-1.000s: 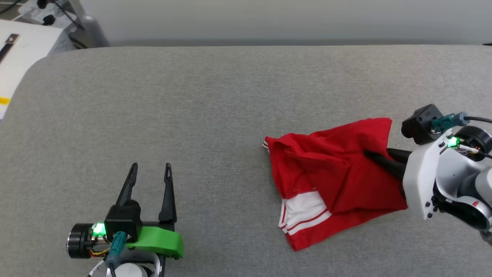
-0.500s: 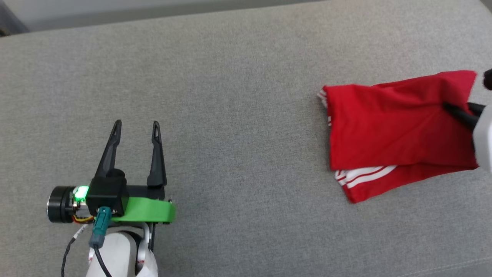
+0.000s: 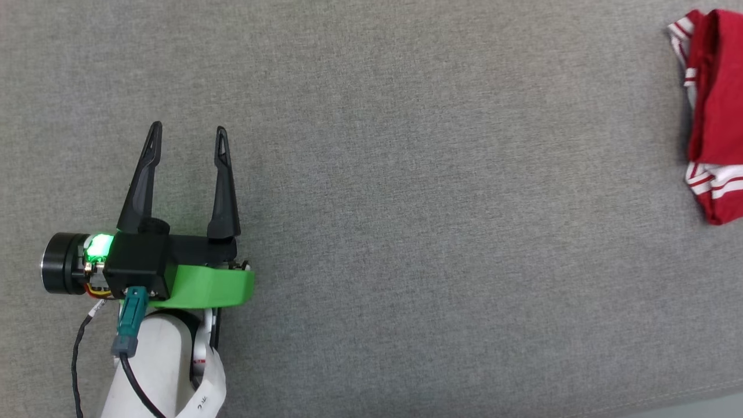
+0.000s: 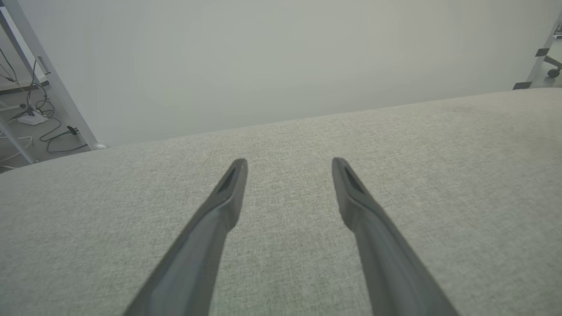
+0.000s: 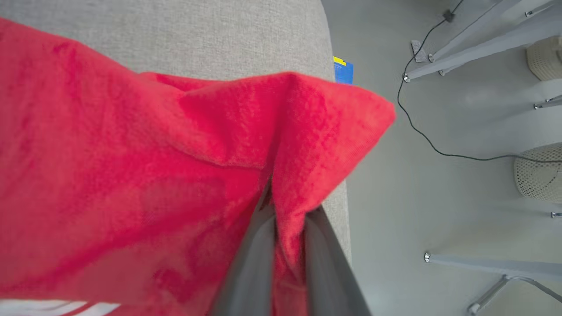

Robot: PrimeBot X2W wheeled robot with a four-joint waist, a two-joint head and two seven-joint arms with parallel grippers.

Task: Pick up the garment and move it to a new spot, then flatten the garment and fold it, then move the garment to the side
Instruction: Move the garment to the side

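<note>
Jaws of the right gripper (image 5: 286, 215) are clenched on a raised fold of the red garment (image 5: 131, 175), which lies bunched at the far right of the grey cushion (image 3: 406, 232), striped white trim showing. Left gripper (image 3: 188, 128) hovers with fingers spread over the near left.

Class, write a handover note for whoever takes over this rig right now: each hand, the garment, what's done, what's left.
Left hand: open, empty, above the grey cushion.
Right hand: shut on the red jersey.
Jersey: looks folded, at the cushion's far right edge.
Done: flattening and folding, apparently.
Left: set it down at the side, release.
</note>
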